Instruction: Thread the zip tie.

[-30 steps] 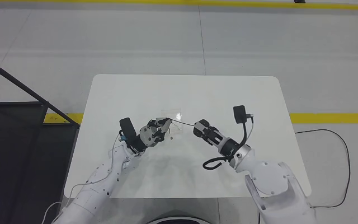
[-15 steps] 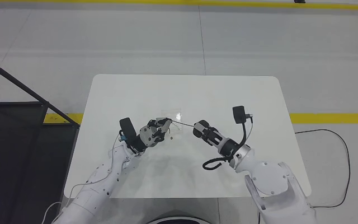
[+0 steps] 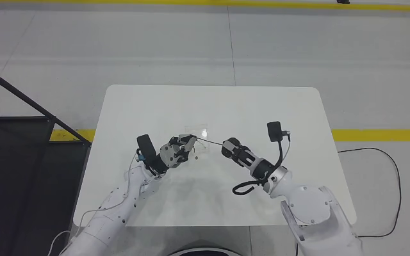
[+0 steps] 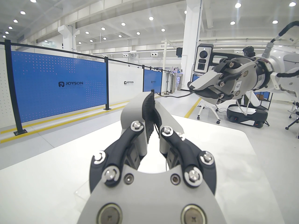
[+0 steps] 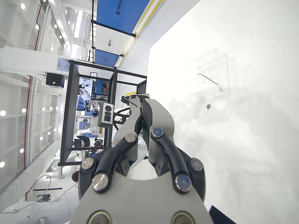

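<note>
A thin black zip tie (image 3: pixel 208 140) stretches in the air between my two grippers above the middle of the white table (image 3: pixel 275 109). My left gripper (image 3: pixel 189 139) is shut on one end of it. My right gripper (image 3: pixel 225 144) is shut on the other end. In the left wrist view the left gripper (image 4: pixel 153 95) stands closed, and the zip tie (image 4: pixel 177 96) runs from it across to the right gripper (image 4: pixel 192 89). The right gripper (image 5: pixel 140 102) also appears closed in the right wrist view, its tip pointing toward the left arm.
A shallow clear tray (image 5: pixel 224 57) lies on the table just beyond the grippers, with a loose black strand (image 5: pixel 208 79) in it. A black frame (image 3: pixel 25 147) stands off the table's left side. The table's far edge and right side are bare.
</note>
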Robot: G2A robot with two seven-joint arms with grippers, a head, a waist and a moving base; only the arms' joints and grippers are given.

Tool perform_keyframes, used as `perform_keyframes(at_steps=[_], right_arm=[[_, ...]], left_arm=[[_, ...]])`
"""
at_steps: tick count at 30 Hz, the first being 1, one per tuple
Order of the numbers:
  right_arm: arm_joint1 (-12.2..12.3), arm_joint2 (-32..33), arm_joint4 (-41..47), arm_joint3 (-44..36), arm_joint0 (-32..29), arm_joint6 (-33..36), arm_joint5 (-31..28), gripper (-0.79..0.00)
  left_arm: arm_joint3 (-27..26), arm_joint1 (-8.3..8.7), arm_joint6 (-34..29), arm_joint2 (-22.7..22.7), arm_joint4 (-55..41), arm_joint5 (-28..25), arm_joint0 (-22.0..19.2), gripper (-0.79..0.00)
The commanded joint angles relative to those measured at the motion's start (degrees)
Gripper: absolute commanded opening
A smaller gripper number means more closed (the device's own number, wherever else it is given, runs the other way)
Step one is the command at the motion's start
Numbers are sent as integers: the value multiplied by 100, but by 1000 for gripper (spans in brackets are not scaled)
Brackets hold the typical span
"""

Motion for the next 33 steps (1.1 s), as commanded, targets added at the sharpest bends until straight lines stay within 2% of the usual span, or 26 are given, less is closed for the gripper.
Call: perform_keyframes(at_steps=[1,5,11,19,30,33], right_arm=[[3,18,5,10,-22,-2,-29,-785],[16,61,-12,-37,-133,2,-129,-785],[50,155,-114,-224,-377,61,-264,-785],[82,285,-52,-391,-658,128,-548,-785],[83,258,-86,-405,-682,113,-591,-785],[67,216,-28,-602,-819,-153,-385,-785]], left_arm=[[0,0,0,0,0,0,0,-785],[-114,-5,-194,-14,-89,50,44,-785],[-130,36,-354,-99,-253,-749,-58,-785],[-26,77,-156,-107,50,-1251,-196,-785],[-12,87,-172,-59,86,-1288,-233,-785],[-12,87,-172,-59,86,-1288,-233,-785]])
